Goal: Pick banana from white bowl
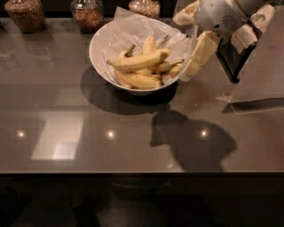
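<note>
Bananas [140,80] lie heaped in the white bowl [95,53], which sits on the dark, glossy surface [66,102] toward its far edge, lined with crinkled white paper [124,22] that rises above the rim at the back. On top of the heap rests the banana [140,60] — the longest and plumpest one, lying nearly crosswise with a gentle curve, its dark stem end pointing left toward the bowl's near-left wall and its other end reaching the right side, where shorter, thinner fruit pokes out beneath it. The gripper [188,44] hangs in the air at the bowl's right rim, coming in from the upper right corner, apart from the fruit. Its cream-coloured fingers [202,51] are spread apart with nothing between them; the lower one slants down and to the left, its tip just beside the bowl's right edge, while the other shows higher up, above the paper. Three glass jars stand along the far edge — one [24,13] at the left, one [87,13] just behind the bowl's left side, one [144,6] behind its middle. The arm's shadow [191,142] falls on the surface in front of the bowl, to the right.
</note>
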`<state>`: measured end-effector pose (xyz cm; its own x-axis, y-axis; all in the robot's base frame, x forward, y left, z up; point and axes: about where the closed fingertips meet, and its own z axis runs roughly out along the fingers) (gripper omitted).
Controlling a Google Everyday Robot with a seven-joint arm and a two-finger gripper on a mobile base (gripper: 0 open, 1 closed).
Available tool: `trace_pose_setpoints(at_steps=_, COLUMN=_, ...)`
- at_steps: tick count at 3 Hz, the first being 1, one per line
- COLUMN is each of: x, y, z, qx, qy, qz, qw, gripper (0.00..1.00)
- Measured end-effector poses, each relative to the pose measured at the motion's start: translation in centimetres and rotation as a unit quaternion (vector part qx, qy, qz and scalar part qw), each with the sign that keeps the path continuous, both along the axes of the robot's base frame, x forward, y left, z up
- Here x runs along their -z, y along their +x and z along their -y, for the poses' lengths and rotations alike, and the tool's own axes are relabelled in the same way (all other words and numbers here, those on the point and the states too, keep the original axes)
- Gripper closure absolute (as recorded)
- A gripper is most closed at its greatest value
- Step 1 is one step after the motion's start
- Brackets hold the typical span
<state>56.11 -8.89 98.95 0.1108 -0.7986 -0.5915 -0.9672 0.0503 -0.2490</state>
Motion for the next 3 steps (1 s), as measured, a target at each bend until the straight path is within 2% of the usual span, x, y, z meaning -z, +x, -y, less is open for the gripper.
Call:
trace_pose_setpoints(at_steps=1, x=0.7, y=1.5, z=-2.9, qx=-0.045, qy=-0.006, qz=0.001, qw=0.9990, gripper=0.00)
trace_pose_setpoints(at_steps=3, x=2.5, y=3.7, z=-6.5, qx=-0.097, qy=-0.025, qz=0.033, qw=0.9944, gripper=0.00)
